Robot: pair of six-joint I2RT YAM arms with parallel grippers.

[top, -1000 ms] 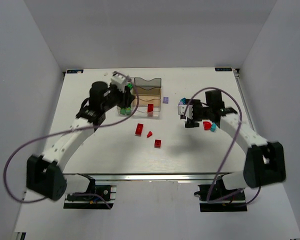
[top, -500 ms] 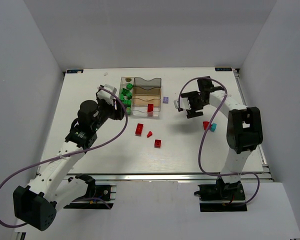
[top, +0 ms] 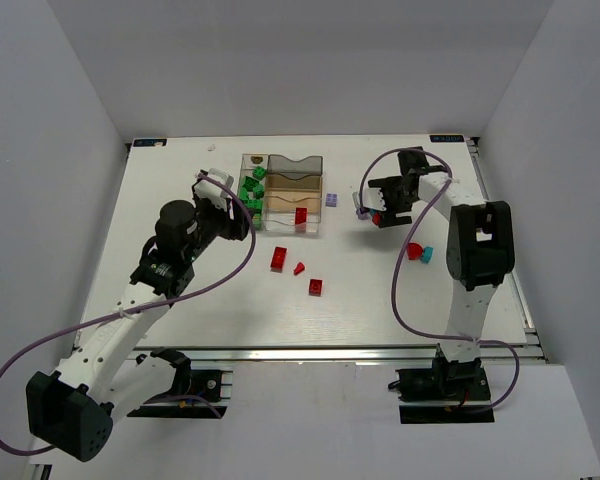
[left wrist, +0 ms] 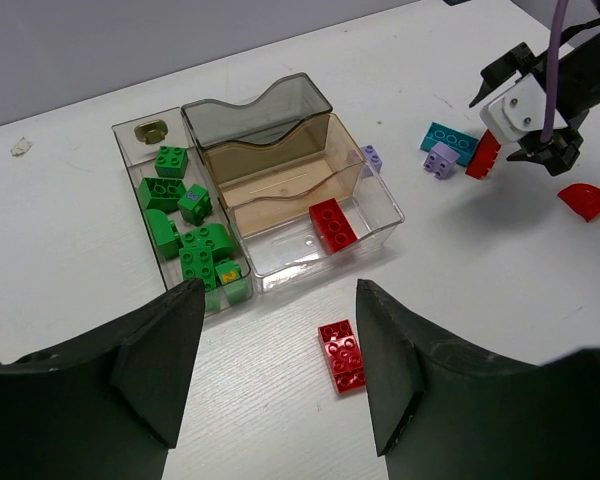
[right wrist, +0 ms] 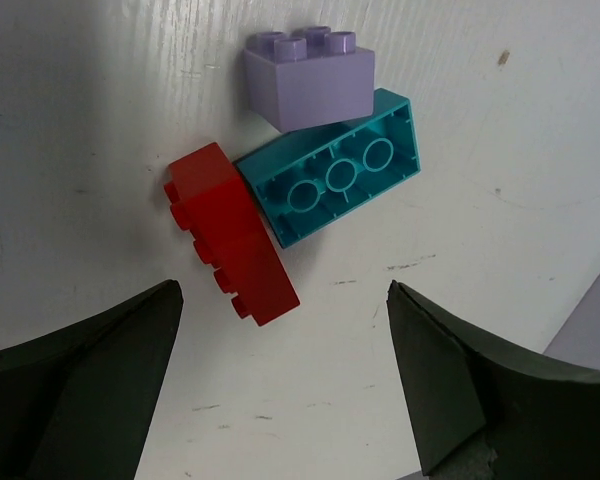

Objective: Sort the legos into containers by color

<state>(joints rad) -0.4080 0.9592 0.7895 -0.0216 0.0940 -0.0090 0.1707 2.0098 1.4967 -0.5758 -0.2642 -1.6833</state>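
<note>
— White table (top: 240,310), and nearest the arms?
— Loose red bricks (top: 299,268). Both pincers gaped empty: left gripper (left wrist: 277,290) before the tray (left wrist: 320,265), right gripper (right wrist: 282,290) over red, teal and lilac bricks (right wrist: 330,180).
— Farther?
— Green bricks (left wrist: 185,225) crowded the narrow compartment; one red brick (left wrist: 332,224) lay in a wide one.

Lilac brick (left wrist: 372,158), seemingly half behind tray (left wrist: 310,262)

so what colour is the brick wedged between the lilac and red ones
The brick is teal, a light blue-green; the right wrist view shows it best.
</note>
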